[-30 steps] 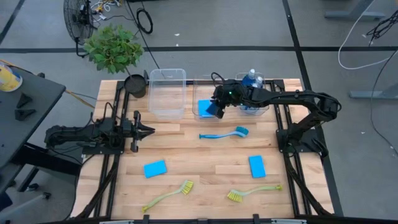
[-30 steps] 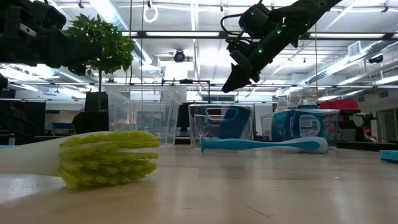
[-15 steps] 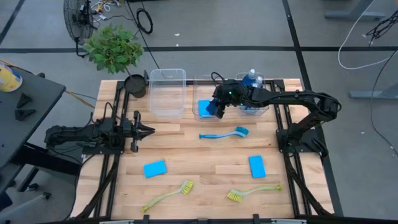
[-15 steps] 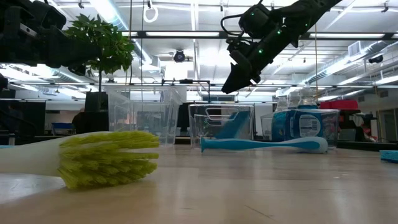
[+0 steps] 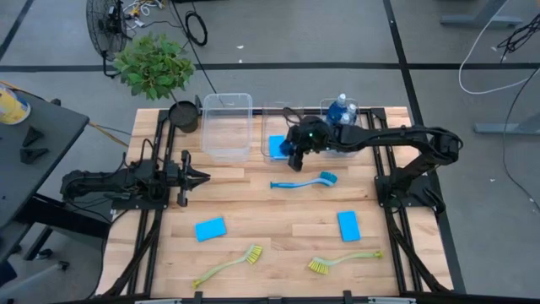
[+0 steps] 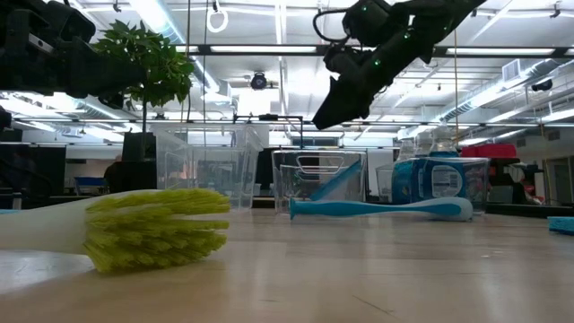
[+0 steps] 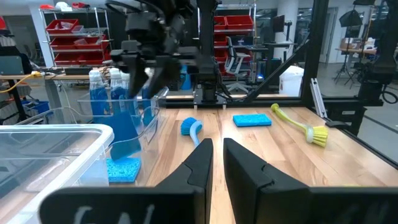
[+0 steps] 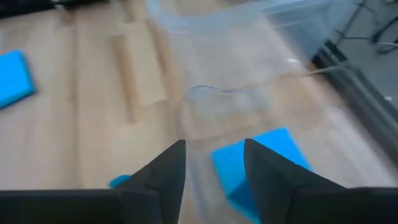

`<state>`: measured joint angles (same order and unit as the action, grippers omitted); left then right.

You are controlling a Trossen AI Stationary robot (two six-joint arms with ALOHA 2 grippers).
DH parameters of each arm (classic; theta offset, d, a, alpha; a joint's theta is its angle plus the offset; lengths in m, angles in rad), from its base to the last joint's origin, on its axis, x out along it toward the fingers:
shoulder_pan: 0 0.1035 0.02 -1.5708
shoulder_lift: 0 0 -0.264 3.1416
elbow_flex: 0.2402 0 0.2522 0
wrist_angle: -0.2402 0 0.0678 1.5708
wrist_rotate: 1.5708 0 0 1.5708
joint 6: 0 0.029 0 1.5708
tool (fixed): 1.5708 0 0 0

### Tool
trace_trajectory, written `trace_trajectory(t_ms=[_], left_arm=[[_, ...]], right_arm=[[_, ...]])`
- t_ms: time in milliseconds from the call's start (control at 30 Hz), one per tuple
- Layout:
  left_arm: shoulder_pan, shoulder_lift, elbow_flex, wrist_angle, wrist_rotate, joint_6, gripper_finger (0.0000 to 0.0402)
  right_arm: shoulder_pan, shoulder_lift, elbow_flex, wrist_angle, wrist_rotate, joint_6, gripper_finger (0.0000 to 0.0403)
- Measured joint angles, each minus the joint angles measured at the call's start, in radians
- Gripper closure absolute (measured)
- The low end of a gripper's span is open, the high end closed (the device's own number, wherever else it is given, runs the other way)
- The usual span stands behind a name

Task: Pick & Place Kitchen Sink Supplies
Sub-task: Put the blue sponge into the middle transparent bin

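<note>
Over the middle clear bin point(image 5: 277, 145) at the table's far edge, the high view shows the right gripper point(image 5: 293, 155) hovering with nothing in it, a blue sponge point(image 5: 277, 146) lying in the bin beneath. Blue bottles point(image 5: 341, 108) stand in the bin beside it, a blue brush point(image 5: 305, 181) lies just in front, two more sponges point(image 5: 210, 229) point(image 5: 348, 225) and two yellow-green brushes point(image 5: 229, 264) point(image 5: 342, 260) sit nearer the front, and the left gripper point(image 5: 201, 176) waits at the table's left side. In the low view, the right gripper point(image 6: 323, 119) hangs above the bin point(image 6: 318, 178), where the sponge point(image 6: 334, 182) leans against the wall. In the left wrist view, the left arm's fingers point(image 7: 196, 163) stand slightly apart and empty. In the right wrist view, the right arm's fingers point(image 8: 166, 168) are parted, empty, above the sponge point(image 8: 264, 160).
</note>
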<state>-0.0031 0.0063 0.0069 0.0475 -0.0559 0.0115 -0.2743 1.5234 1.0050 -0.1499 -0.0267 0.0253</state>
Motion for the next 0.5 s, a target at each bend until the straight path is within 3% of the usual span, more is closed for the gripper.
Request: trace_trajectory(t_ms=[233, 500], left_arm=[[0.0, 0.0, 0.0, 0.0, 0.0, 0.0, 0.0358], [0.0, 0.0, 0.0, 0.0, 0.0, 0.0, 0.0358]], right_arm=[[0.119, 0.0, 0.026, 0.023, -0.027, 0.047, 0.0238], [0.225, 0.0, 0.156, 0.025, -0.016, 0.046, 0.0238]])
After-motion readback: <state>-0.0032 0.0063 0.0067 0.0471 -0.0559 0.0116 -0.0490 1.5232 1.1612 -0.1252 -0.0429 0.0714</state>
